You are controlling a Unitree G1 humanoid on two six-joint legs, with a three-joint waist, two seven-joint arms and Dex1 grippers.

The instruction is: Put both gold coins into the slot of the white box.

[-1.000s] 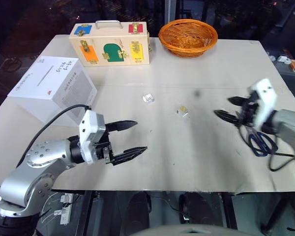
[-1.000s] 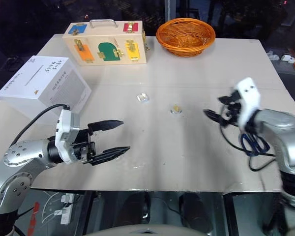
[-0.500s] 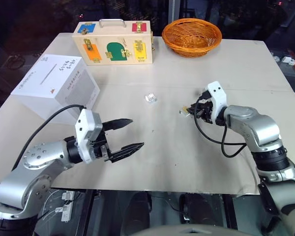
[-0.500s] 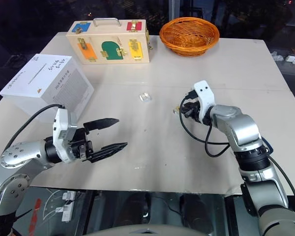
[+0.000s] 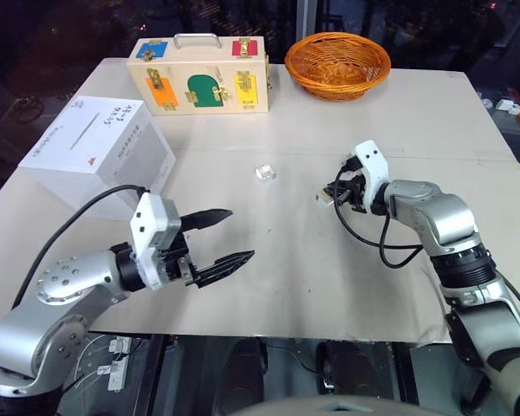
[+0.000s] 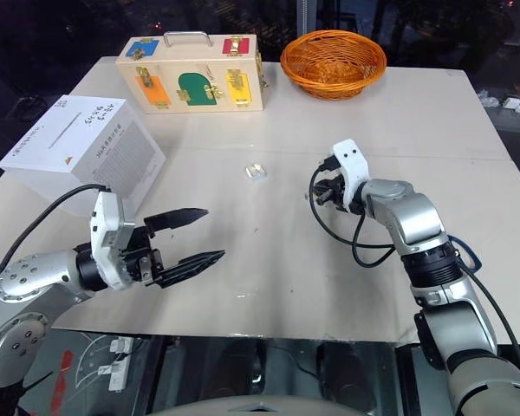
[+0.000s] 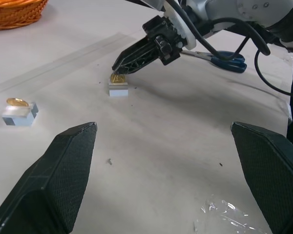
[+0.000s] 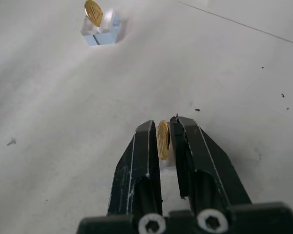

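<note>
One gold coin (image 8: 163, 141) stands on edge on a small clear block at the table's middle. My right gripper (image 5: 329, 196) is shut on this coin, one black finger against each face. The other gold coin (image 5: 263, 172) rests on its own clear block (image 7: 19, 113) a little to the left, untouched. The white box (image 5: 113, 160) stands at the table's left edge, its grey slot (image 5: 85, 132) on the top face. My left gripper (image 5: 243, 234) hovers open over the near left of the table, nothing between its fingers.
A wooden case (image 5: 204, 74) with coloured doors and an orange wicker basket (image 5: 337, 65) stand along the far edge. Blue-handled scissors (image 7: 229, 59) lie to the right behind my right arm. The table's front edge runs just below my left gripper.
My right arm swung in from the right side to the middle coin and its fingers closed on it. The left arm stayed put.
</note>
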